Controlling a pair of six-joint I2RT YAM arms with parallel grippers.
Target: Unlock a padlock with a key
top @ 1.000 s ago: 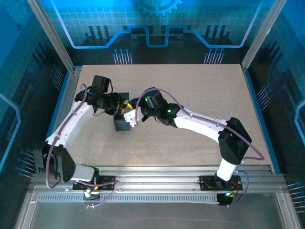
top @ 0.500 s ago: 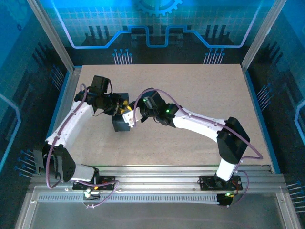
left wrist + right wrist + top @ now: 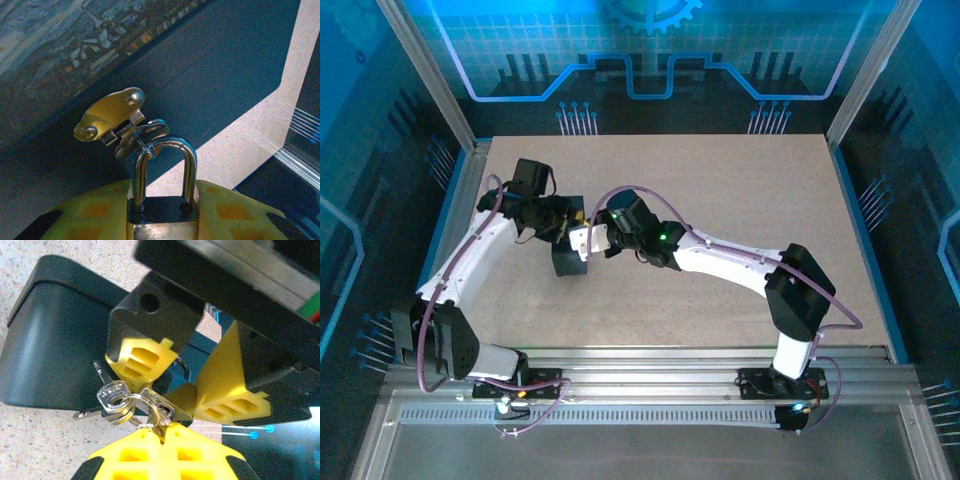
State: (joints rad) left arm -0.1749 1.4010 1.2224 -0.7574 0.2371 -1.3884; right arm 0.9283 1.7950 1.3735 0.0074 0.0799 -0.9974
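At table (image 3: 750,190) left-centre, left pincer (image 3: 162,226) clamps padlock (image 3: 161,212) body, shackle hooked through brass hasp (image 3: 110,112) on dark box (image 3: 55,355). Right pincer (image 3: 162,447) clenched on key (image 3: 156,415), ring dangling, key just beside padlock.

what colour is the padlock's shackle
The shackle is shiny silver metal, seen best in the left wrist view.

Left claw (image 3: 161,222) grips the padlock (image 3: 160,207) — shackle threaded through the brass hasp (image 3: 107,117) of the box (image 3: 210,70).
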